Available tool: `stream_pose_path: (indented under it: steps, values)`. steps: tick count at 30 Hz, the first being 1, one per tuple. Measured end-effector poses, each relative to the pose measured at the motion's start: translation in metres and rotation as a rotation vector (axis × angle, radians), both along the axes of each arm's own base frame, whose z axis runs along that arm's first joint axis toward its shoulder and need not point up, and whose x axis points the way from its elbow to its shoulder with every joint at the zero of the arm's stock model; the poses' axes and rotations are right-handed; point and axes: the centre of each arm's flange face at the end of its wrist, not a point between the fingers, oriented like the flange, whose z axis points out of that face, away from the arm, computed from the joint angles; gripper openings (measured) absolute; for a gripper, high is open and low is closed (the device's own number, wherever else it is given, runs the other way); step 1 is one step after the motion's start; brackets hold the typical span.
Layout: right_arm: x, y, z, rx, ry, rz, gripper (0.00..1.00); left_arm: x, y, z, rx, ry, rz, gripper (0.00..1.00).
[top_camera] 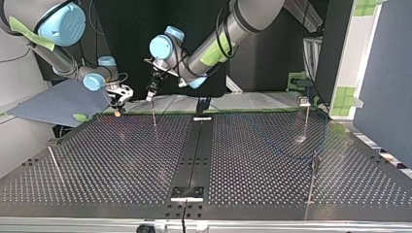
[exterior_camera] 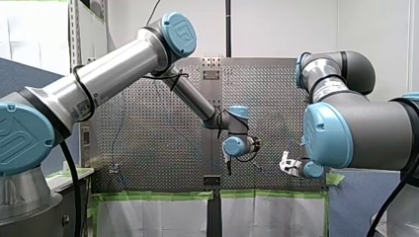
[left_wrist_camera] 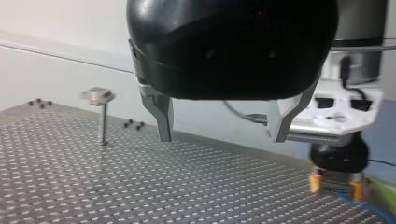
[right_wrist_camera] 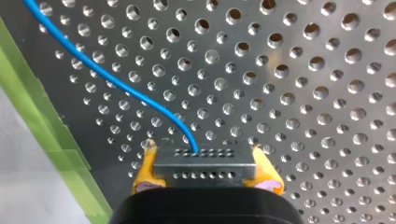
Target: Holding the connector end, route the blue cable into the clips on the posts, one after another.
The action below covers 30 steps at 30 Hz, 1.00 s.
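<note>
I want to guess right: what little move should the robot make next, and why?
Probably my left gripper should move to the left in the front view while my right gripper, shut on the connector, holds it still: the blue cable trails loose from it, and my left gripper is open.

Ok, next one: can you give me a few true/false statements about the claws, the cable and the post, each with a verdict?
1. My right claw is shut on the connector of the blue cable. True.
2. My left claw grips the blue cable. False: its fingers stand open with nothing between them.
3. From the connector, the blue cable runs out over the perforated table. True.
4. The post beside my left claw lies flat on the table. False: it stands upright, with its clip on top.
5. The right claw's pads are yellow. True.
</note>
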Motion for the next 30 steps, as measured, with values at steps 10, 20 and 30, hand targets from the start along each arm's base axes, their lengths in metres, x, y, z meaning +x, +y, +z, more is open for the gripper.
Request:
stream_pose_path:
  steps: [10,20,30]
  values:
    - [0.001,0.0,0.0,0.0,-0.001,0.001,0.0,-0.011,0.02,0.03,-0.032,-0.018,0.073,1.0]
    - [0.001,0.0,0.0,0.0,0.0,0.001,0.0,-0.027,0.043,0.058,0.003,-0.036,0.092,1.0]
    - [0.002,0.001,0.0,0.0,-0.001,0.003,0.0,-0.046,0.07,0.083,0.032,-0.05,0.128,1.0]
